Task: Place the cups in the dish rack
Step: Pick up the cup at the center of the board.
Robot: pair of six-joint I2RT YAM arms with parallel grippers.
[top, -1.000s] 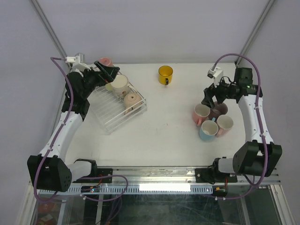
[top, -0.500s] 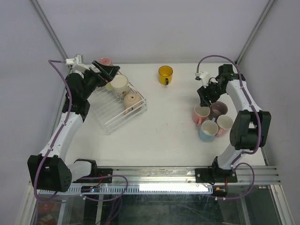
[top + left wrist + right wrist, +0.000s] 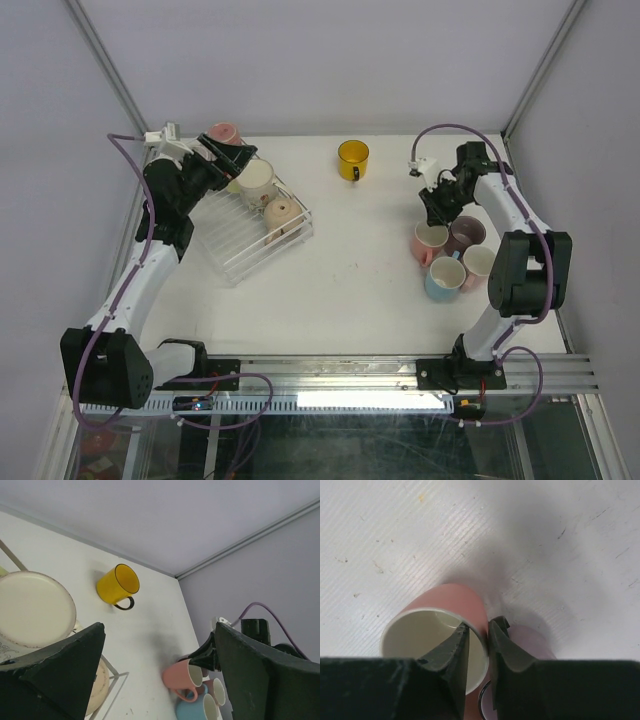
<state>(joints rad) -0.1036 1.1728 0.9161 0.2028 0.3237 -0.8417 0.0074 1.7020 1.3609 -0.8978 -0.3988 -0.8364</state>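
Four cups stand clustered at the table's right: pink (image 3: 431,240), mauve (image 3: 466,233), cream (image 3: 480,264) and light blue (image 3: 444,276). My right gripper (image 3: 432,214) is down over the pink cup (image 3: 451,600), one finger inside the rim and one outside against the mauve cup (image 3: 532,636); the right gripper (image 3: 479,628) is closing on that wall. A yellow cup (image 3: 352,159) stands alone at the back. The clear dish rack (image 3: 238,245) at left holds a cream cup (image 3: 257,180) and a beige one (image 3: 279,214). My left gripper (image 3: 236,160) hovers open over the rack's far end, holding nothing.
Another pink cup (image 3: 225,132) sits in the rack at its far end. Frame posts rise at both back corners. In the left wrist view the yellow cup (image 3: 117,585) and the right-hand cluster (image 3: 184,677) show between the wide fingers.
The right arm swung in over the cluster, dropped onto the pink cup, and its jaws began closing across the rim. The left arm stayed nearly still over the rack.
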